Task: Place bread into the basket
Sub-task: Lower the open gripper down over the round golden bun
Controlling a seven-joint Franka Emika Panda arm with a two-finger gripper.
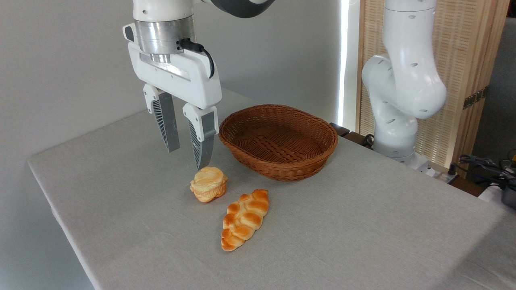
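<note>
The bread, a small pale golden bun with a ridged lower half, rests on the grey tablecloth near the middle. My gripper hangs well above and slightly left of it, fingers pointing down and open, nothing between them. One fingertip only looks close to the bun's top. The basket, an oval brown wicker one, stands empty to the right and a little behind the bun.
A longer braided orange-brown loaf lies in front of the bun, to its right. The arm's white base rises behind the table's right edge. Cables and gear sit at far right.
</note>
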